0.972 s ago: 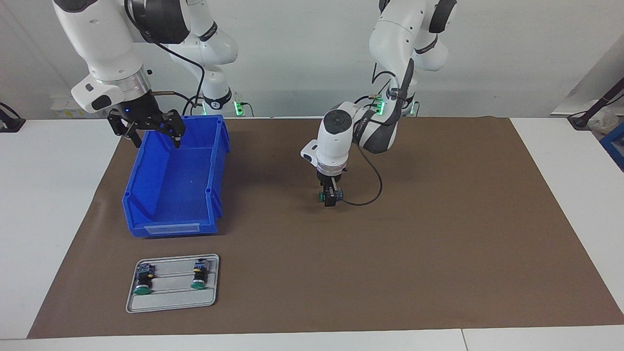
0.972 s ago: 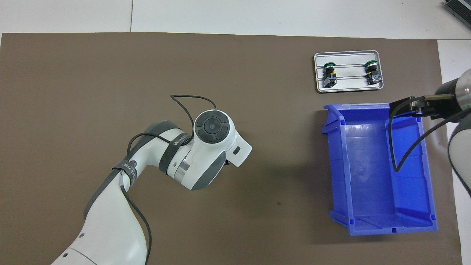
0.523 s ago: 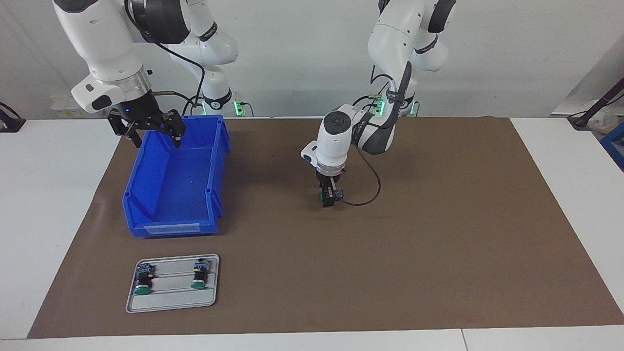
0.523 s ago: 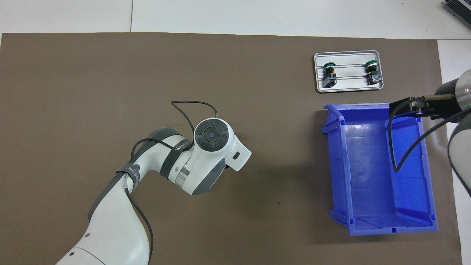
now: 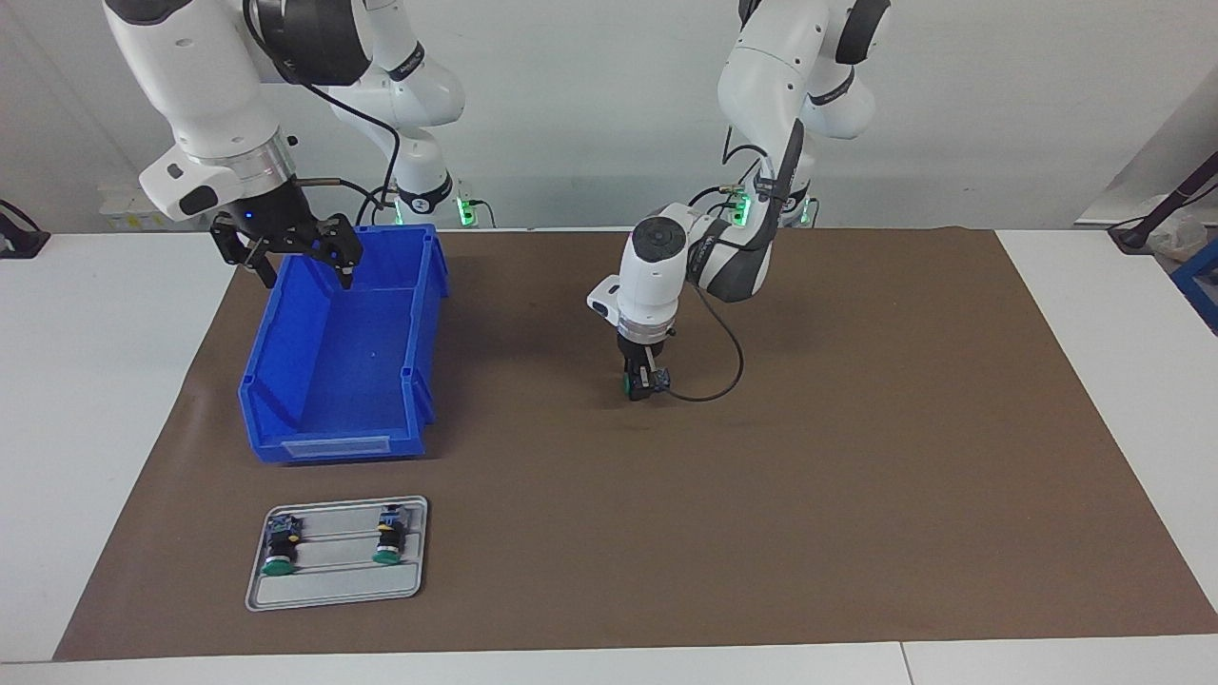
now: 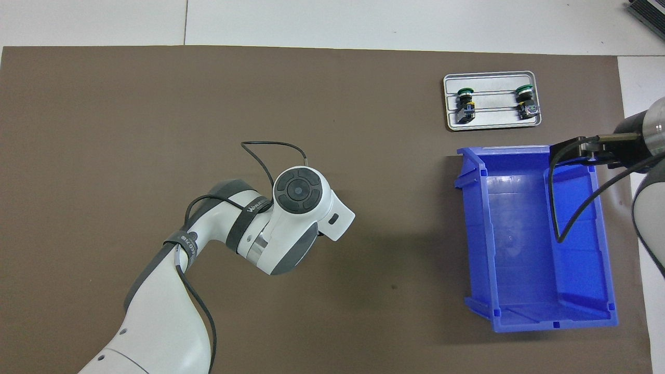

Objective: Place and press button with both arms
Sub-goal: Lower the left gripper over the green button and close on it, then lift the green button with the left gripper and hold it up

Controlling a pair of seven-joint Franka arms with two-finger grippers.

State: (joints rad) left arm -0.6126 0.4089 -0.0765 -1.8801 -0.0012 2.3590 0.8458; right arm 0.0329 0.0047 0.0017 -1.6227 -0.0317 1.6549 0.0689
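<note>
Button (image 5: 643,381) sits between the fingers of the left end effector (image 5: 644,385), which points straight down at mid brown mat (image 5: 856,457), low over it; fingers are still closing on the button, green cap toward the right arm's end. Right end effector (image 5: 297,268) hangs w/ fingers spread, released, over the robot-side edge of the blue bin (image 5: 338,362). Grey tray (image 5: 333,590) w/ two more buttons (image 5: 280,547) lies well apart from both, on the counter (image 5: 86,400)

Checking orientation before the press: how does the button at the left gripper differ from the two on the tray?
The button at the left gripper is mid-mat, cap toward the right arm's end; the tray buttons lie in the tray, caps away from the robots. All have green caps.
</note>
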